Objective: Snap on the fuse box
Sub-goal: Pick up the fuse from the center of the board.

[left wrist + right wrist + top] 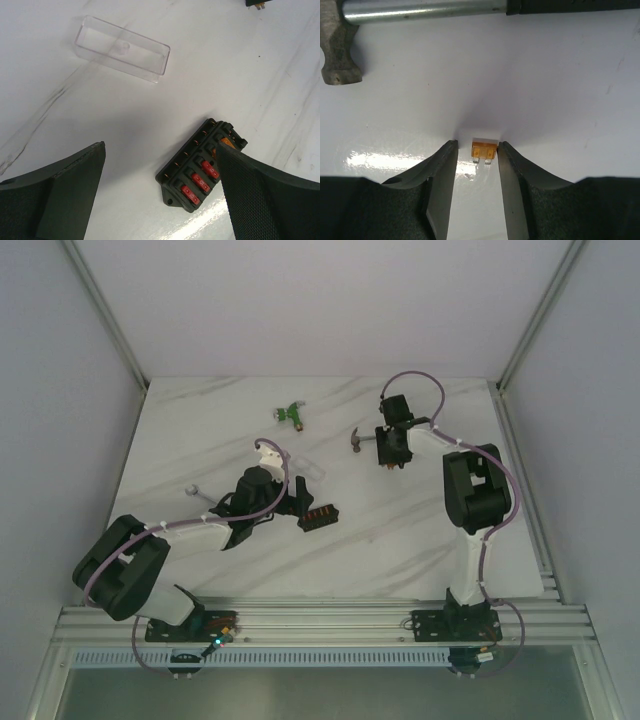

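Note:
The fuse box (320, 514) (200, 167) is a small black block with red fuses along its middle, lying flat on the white table. My left gripper (295, 502) (160, 146) hangs over it, wide open. Its right finger (265, 195) covers the box's right end and its left finger (65, 190) stands well apart. The clear plastic lid (308, 470) (122, 48) lies separately, beyond the box. My right gripper (390, 462) (477, 146) is open, tips down on the table around a loose orange fuse (484, 149). The right fingertip touches the fuse and a gap remains on the left.
A hammer (360, 438) (340, 50) lies just beyond the right gripper, with its shaft (420, 10) across the top of the right wrist view. A green part (292, 415) sits at the back of the table. A small metal piece (193, 492) lies left of the left arm.

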`<state>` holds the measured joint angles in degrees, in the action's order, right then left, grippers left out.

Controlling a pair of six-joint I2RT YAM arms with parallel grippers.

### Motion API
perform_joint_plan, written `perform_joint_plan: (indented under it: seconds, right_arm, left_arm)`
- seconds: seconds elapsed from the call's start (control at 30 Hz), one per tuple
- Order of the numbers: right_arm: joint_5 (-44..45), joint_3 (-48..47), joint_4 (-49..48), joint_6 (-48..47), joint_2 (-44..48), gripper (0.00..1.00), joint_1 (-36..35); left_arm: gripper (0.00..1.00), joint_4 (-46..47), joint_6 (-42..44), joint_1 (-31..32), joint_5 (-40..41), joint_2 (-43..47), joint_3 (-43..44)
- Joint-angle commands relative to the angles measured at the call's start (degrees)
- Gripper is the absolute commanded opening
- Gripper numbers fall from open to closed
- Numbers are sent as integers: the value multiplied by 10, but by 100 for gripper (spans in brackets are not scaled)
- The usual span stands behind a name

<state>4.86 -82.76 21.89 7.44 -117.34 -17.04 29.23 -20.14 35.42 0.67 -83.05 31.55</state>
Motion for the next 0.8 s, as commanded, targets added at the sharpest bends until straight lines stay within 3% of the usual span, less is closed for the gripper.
perform_joint_plan:
  seconds: [0.0,0.77]
  right_arm:
    - [26,-14,24,14,-27,44,-2]
    - [6,-38,86,-23,-54,28,-3]
  left_arm:
    - [100,0,-9,-5,-9,-5,13]
    - [100,-3,-10,-9,-30,-7,16]
